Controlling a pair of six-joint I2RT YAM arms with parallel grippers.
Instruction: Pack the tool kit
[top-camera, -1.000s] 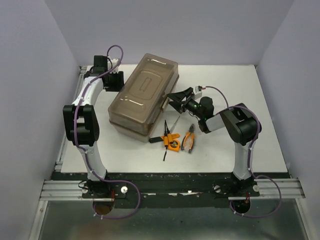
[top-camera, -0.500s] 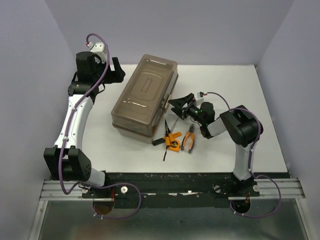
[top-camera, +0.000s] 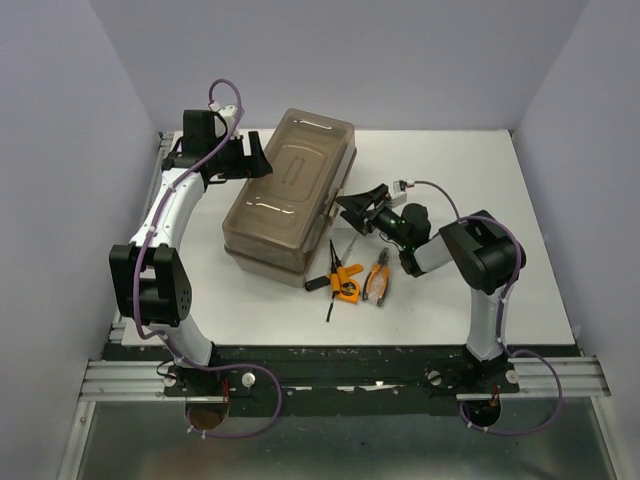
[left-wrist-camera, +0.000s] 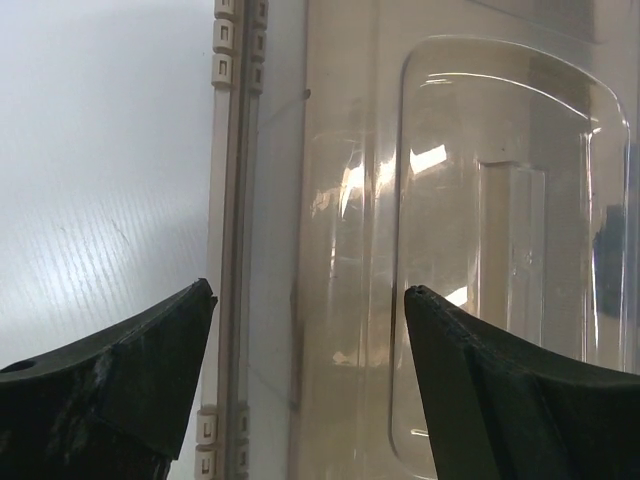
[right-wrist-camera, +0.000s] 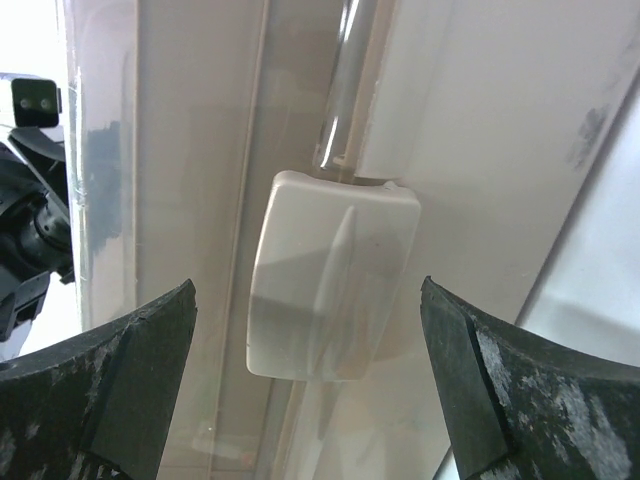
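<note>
The closed toolbox (top-camera: 290, 195) lies diagonally, left of centre on the desk (top-camera: 500, 170). The left hand (top-camera: 258, 160), spread, sits over its left long edge. The right hand (top-camera: 352, 205), also spread, faces its latch (right-wrist-camera: 335, 275). Pliers (top-camera: 377, 280) and tape measure (top-camera: 347, 290) lie near its front corner, and white desk runs rightward beyond them.

Brightly and evenly lit from overhead, with only short, soft shadows beside the toolbox (top-camera: 290, 195) on the white table (top-camera: 455, 293). Sharp across the top view, dimmer past the near edge. Streaked with white glare on the translucent lid (left-wrist-camera: 480, 250) in the left wrist view; bleached, probably overexposed, toward the table's left edge. Blurred and grainy on the dark fingers (right-wrist-camera: 110, 380); soft-edged around the latch (right-wrist-camera: 330, 275).
</note>
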